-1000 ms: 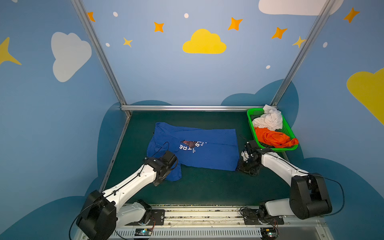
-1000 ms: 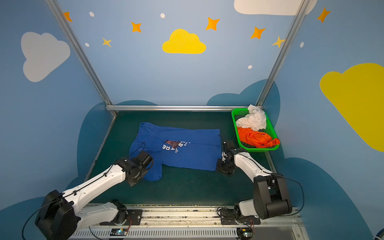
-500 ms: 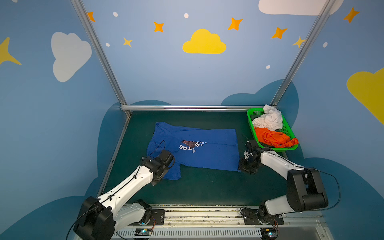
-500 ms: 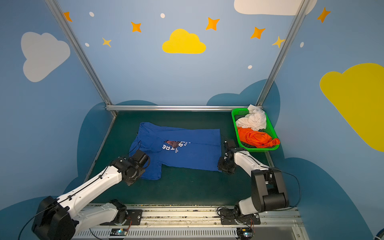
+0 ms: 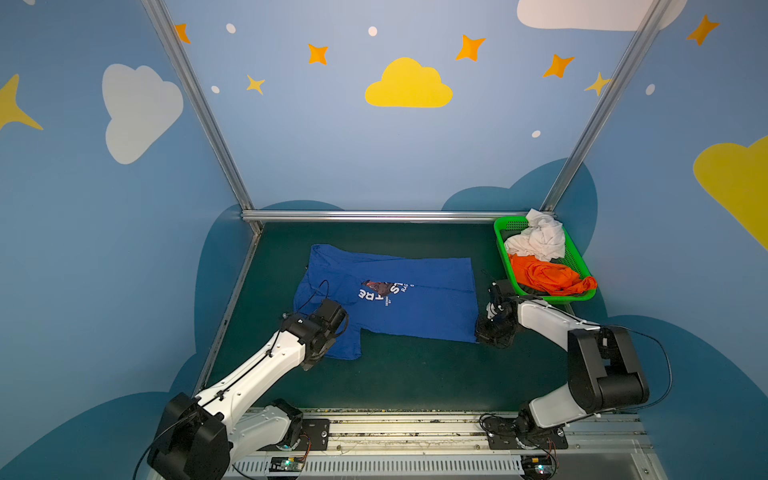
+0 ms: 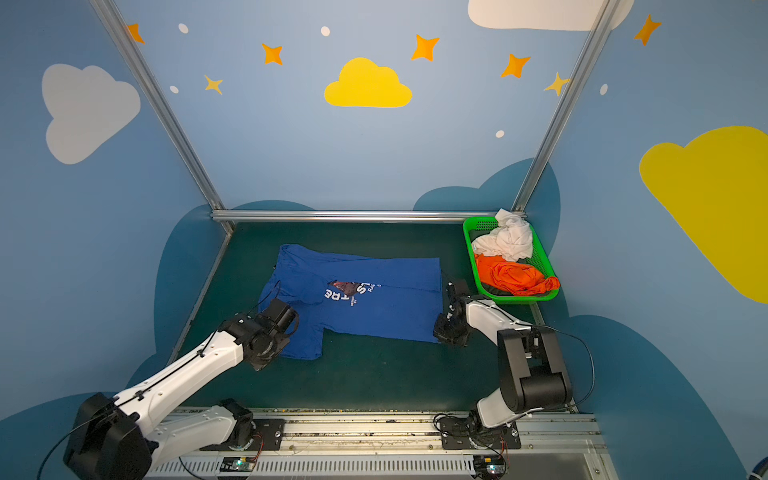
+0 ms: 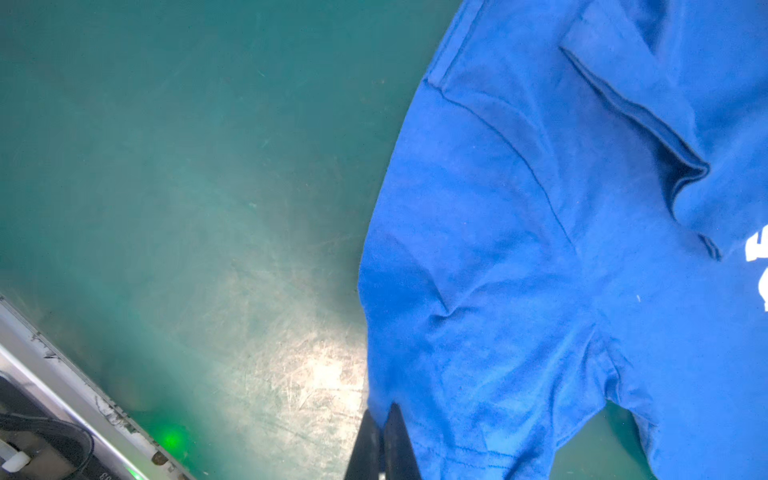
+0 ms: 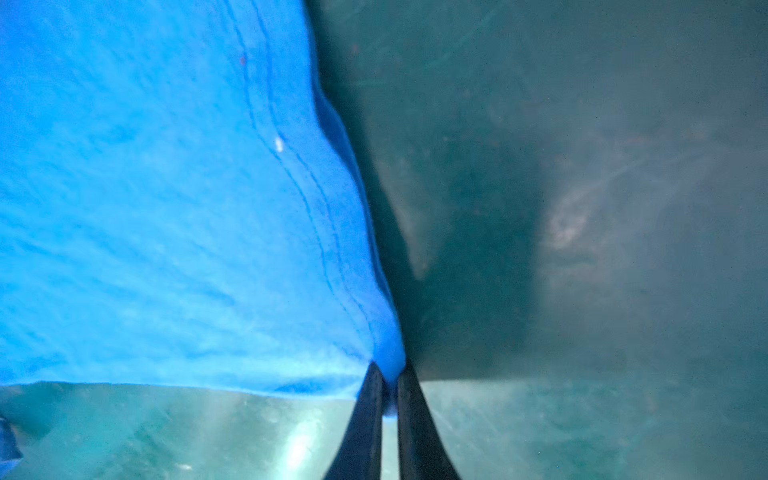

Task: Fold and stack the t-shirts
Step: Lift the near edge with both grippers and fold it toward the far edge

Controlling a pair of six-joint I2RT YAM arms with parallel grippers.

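Surface (image 5: 415,382): blue t-shirt (image 5: 399,299) lies flat mid-surface, long axis left–right, sleeves at the left.
Basket (image 5: 500,249): far right, holds the white t-shirt (image 5: 540,241) and orange t-shirt (image 5: 548,276), both crumpled.
Left end effector (image 7: 380,419): closed, pinching the near-left sleeve edge.
Right end effector (image 8: 388,374): closed on the near-right hem corner.
Relation: the shirt body lies on the far side of both my grips.

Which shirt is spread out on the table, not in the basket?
The blue t-shirt. The orange t-shirt and white t-shirt sit crumpled in the green basket.
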